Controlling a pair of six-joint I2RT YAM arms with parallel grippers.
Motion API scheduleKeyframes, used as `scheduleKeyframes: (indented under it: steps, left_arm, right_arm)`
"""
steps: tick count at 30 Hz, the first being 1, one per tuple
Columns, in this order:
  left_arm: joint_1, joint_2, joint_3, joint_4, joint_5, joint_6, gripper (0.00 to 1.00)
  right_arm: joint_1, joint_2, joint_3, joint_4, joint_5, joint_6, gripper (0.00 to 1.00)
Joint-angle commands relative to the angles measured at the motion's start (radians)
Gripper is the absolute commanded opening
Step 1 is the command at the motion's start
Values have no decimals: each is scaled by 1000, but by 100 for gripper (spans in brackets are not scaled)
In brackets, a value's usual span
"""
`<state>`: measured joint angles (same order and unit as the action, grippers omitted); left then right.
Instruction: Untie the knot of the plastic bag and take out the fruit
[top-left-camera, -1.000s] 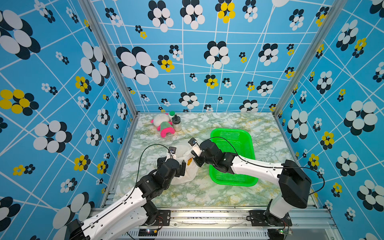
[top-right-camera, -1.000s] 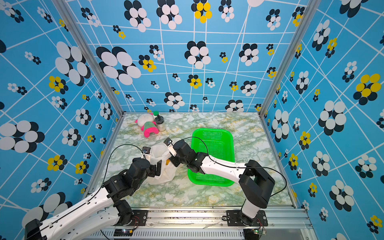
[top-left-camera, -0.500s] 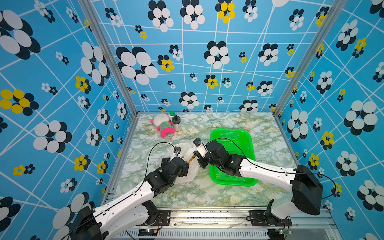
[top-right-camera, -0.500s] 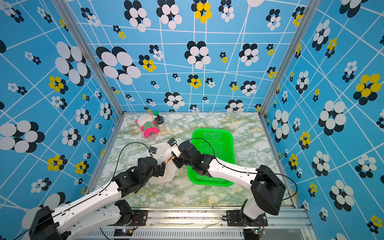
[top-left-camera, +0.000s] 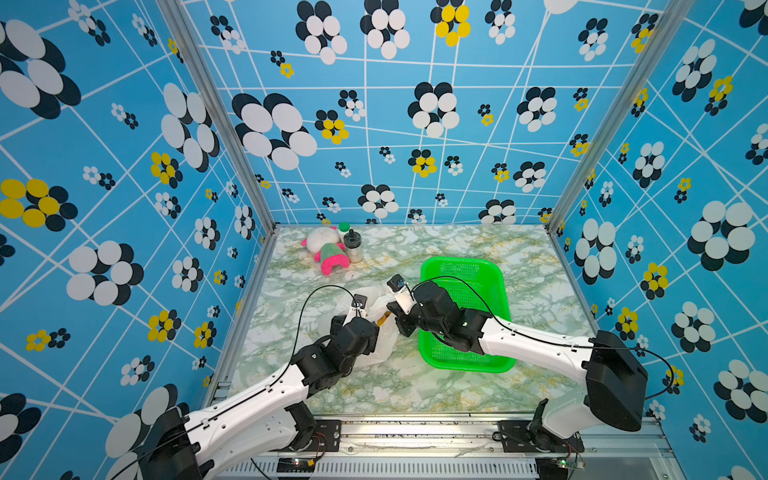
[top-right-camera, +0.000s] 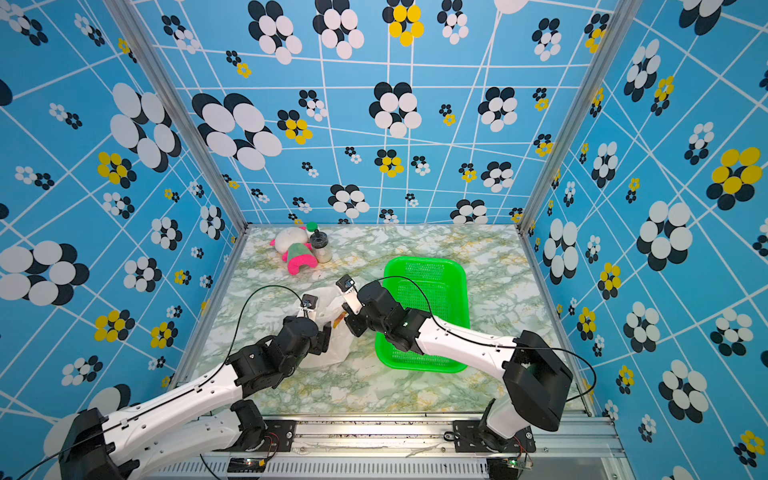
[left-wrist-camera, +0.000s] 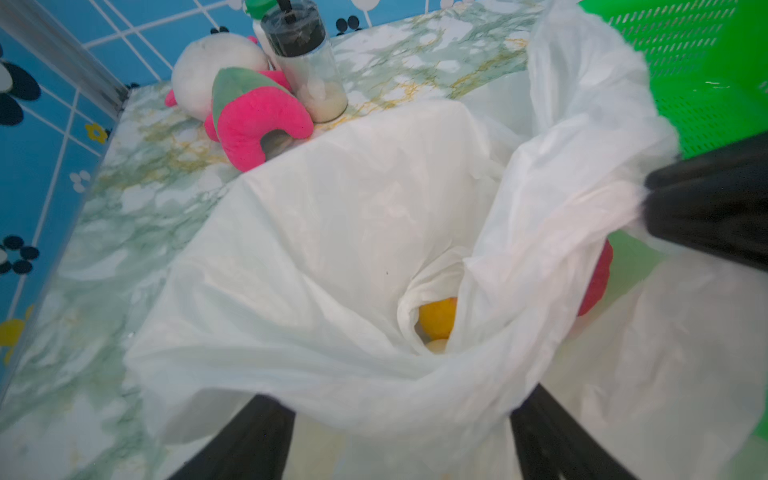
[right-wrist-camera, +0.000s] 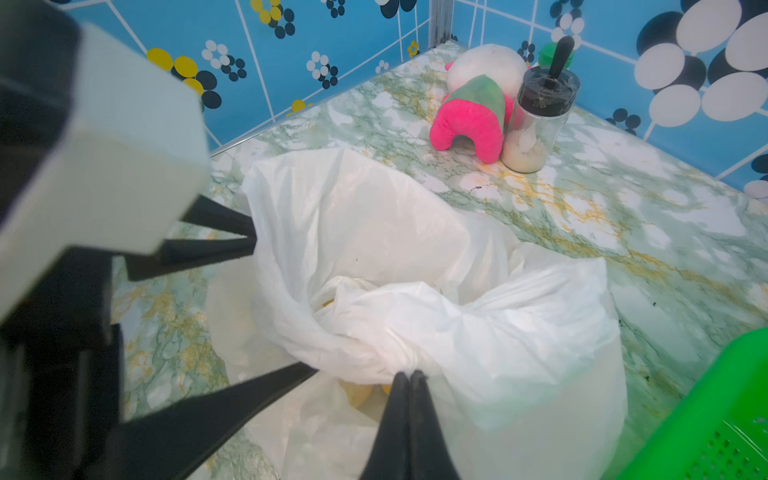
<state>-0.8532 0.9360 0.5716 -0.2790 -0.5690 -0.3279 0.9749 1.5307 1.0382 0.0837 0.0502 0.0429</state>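
Looking down in both top views, the one plastic bag (top-left-camera: 388, 338) is sitting on the table (top-left-camera: 415, 386) just beside the single green basket (top-left-camera: 465, 362). It is showing only an orange tip of the fruit (top-left-camera: 383, 319). The left wrist view is peering into its gaping mouth at three pieces: one yellow (left-wrist-camera: 436, 318), one pale, one red. Both arms are reaching low and meeting over the bag. The right claw (right-wrist-camera: 409, 376) is pinching the rim with its fingers pressed together. The left claw (left-wrist-camera: 403, 395) is standing with its fingers spread astride the rim, gripping nothing.
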Motion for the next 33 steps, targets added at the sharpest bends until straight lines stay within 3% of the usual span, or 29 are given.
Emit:
scheduleKeyframes:
  steps: [1,3,4,11,19,27,29,33]
  left_arm:
    - [4,-2,25,50,-32,6,22]
    - [8,-21,27,66,-15,3,6]
    - [11,-35,29,71,-13,-3,3]
    - [104,-142,46,37,51,-40,0]
    - [323,-249,29,-22,179,-125,0]
    - [403,-283,28,-34,237,-153,0]
    - [404,-294,29,-30,267,-140,0]
    - [402,-290,29,1,420,-89,0]
  right_arm:
    - [5,-30,-29,36,34,15,0]
    - [3,-26,-33,36,62,22,0]
    - [2,-24,-34,37,76,28,0]
    - [-41,-31,-50,47,181,94,0]
    - [-132,-109,-128,78,280,239,0]
    - [-140,-182,-228,155,327,272,0]
    - [-141,-215,-259,181,286,254,14]
    - [-136,-238,-252,165,210,195,59]
